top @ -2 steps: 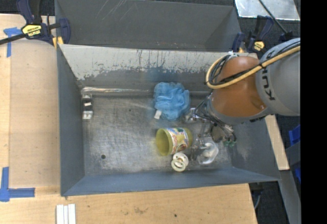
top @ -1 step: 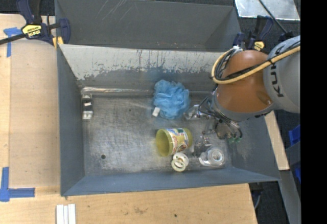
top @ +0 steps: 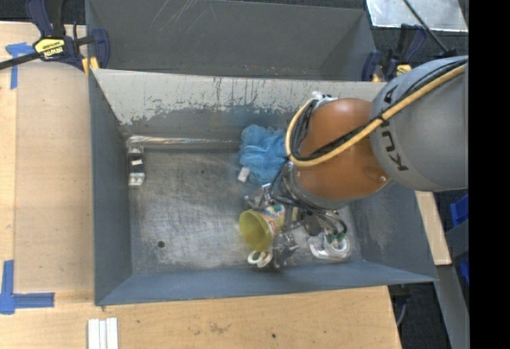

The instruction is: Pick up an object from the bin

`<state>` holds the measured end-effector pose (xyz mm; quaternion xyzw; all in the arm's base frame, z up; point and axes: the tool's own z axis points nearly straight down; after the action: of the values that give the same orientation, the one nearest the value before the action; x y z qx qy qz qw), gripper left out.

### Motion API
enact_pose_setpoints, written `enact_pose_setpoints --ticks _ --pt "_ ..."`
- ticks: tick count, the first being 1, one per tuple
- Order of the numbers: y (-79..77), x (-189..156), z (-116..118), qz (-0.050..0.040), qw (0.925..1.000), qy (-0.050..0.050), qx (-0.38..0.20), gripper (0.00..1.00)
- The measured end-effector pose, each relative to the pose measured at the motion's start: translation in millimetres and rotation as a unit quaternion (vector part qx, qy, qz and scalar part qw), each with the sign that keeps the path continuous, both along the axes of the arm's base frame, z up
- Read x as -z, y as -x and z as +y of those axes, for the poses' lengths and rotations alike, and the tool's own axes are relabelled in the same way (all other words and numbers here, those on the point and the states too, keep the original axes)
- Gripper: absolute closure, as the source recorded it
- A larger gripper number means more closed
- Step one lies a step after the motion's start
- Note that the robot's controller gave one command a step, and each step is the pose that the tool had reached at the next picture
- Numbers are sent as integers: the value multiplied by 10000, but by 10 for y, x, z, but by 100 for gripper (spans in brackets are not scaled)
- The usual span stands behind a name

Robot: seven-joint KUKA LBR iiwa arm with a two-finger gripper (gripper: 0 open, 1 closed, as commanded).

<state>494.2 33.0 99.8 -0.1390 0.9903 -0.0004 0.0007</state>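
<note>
My gripper [top: 280, 216] is low in the bin's front right part, mostly hidden under the arm's orange dome. Right beside it on the left lies a small yellow cup [top: 255, 229] on its side, its mouth facing left. A small white ring-shaped piece [top: 256, 258] sits just in front of the cup by the front wall. Behind the gripper lies a crumpled blue cloth [top: 262, 148] with a white tag [top: 243, 174]. To the gripper's right rests a white and green clear-wrapped item [top: 330, 243].
A long clear rod [top: 187, 142] lies along the back of the floor, and a small metal piece [top: 136, 170] sits at its left end. The arm and dome cover the bin's right side. Bare floor spreads across the left and middle.
</note>
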Motion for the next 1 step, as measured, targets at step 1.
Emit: enact_pose_setpoints --ticks 1 --pt "12 160 121 -67 9998 -27 174 0"
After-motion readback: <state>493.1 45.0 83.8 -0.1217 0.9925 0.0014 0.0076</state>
